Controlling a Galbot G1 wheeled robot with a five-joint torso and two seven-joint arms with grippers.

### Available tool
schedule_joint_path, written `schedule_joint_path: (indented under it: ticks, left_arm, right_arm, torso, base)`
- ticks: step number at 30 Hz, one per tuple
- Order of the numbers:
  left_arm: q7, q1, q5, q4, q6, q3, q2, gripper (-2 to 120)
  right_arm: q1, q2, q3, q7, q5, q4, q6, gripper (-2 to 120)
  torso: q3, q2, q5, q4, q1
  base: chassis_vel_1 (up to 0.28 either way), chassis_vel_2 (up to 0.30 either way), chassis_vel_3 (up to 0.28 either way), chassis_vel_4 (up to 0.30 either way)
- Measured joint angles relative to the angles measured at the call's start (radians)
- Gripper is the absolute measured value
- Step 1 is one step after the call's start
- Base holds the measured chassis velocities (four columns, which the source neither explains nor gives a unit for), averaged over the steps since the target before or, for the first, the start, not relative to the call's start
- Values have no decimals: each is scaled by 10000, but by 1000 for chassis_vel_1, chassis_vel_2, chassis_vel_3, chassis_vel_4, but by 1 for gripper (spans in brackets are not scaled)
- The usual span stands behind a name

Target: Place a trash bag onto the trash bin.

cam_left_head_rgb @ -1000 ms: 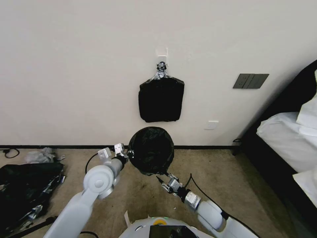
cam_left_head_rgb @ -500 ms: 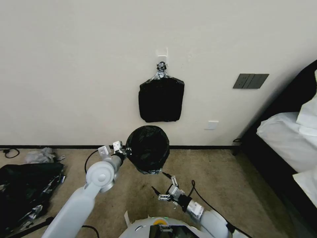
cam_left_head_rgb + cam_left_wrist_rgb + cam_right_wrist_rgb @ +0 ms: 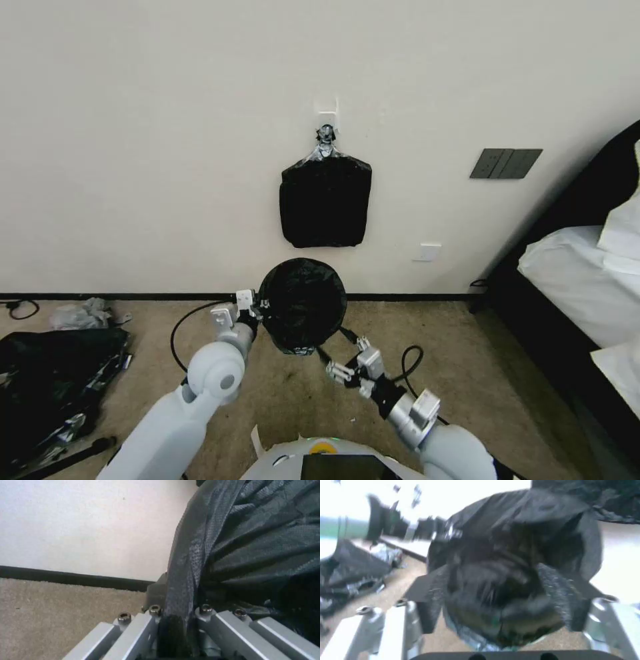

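The black trash bag [image 3: 302, 300] is draped over the trash bin, whose mouth faces me; under the bag's hem a thin strip of the bin's lower wall [image 3: 298, 349] shows. My left gripper [image 3: 259, 308] is at the bin's left rim, shut on a fold of the bag [image 3: 181, 580]. Its fingers [image 3: 173, 632] pinch the crinkled plastic. My right gripper [image 3: 333, 343] stands open just off the bin's lower right side. In the right wrist view its dark pads [image 3: 435, 597] spread wide, with the bagged bin [image 3: 506, 562] beyond them.
A flat bundle of black bags [image 3: 325, 203] hangs from a wall hook above the bin. A big black heap [image 3: 53, 380] and crumpled grey plastic [image 3: 80, 312] lie on the carpet at left. A bed [image 3: 580, 280] stands at right.
The right gripper left the bag's lower edge, drew back open, then came forward again beside the bin. The bagged bin shifted left, then slightly right, with the left gripper.
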Motion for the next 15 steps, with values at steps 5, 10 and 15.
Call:
schedule_joint_path:
  ticks: [5,10,15]
  left_arm:
    - [191,308,871,-160,-117,241,-95,3]
    - [345,644,1443,-399,-187,298,-120,3]
    - [531,847,2266,-380,-330,391,-198,3]
  right_arm:
    - [1070,-238,131,934,2028,733,-1947,46]
    - [2326,-654,-97,1879,3518,868,-3799,28]
    - [3724,-851,-544,2608,4242,438,-5233,10]
  torso:
    - [0,0,0,-1,0]
    - [0,0,0,0,0]
    - [0,0,0,1,1]
  base:
    - [0,0,0,0]
    - [0,0,0,0]
    - [0,0,0,0]
